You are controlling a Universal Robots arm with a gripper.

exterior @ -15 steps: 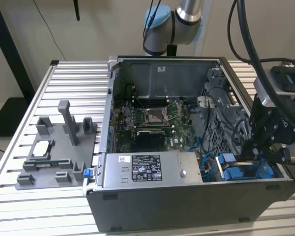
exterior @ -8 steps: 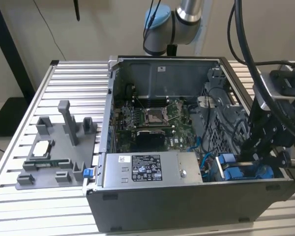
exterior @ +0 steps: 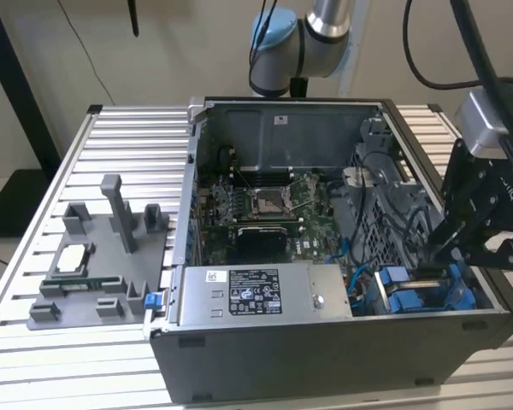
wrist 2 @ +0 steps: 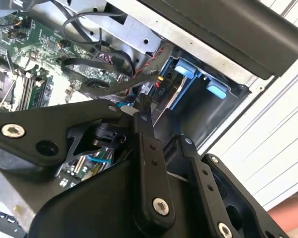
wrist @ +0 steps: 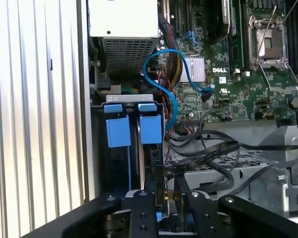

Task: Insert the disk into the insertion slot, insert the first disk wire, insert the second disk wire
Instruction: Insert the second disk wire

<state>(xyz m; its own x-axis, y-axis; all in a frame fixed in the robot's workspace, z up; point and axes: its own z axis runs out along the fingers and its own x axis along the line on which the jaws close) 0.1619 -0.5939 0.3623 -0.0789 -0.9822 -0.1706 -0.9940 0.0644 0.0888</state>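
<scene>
A slatted metal surface carries an open computer case in the exterior view. Beside the case lies a grey fixture tray. The black end effector reaches down over the case's drive cage corner, above blue tabs.

In the second wrist view, the end effector has its fingers pressed close on the disk's exposed end (blue frame around it) inside the insertion slot.

In the first wrist view, the disk sits edge-on in the insertion slot, near the motherboard; a blue cable loops above it.
</scene>
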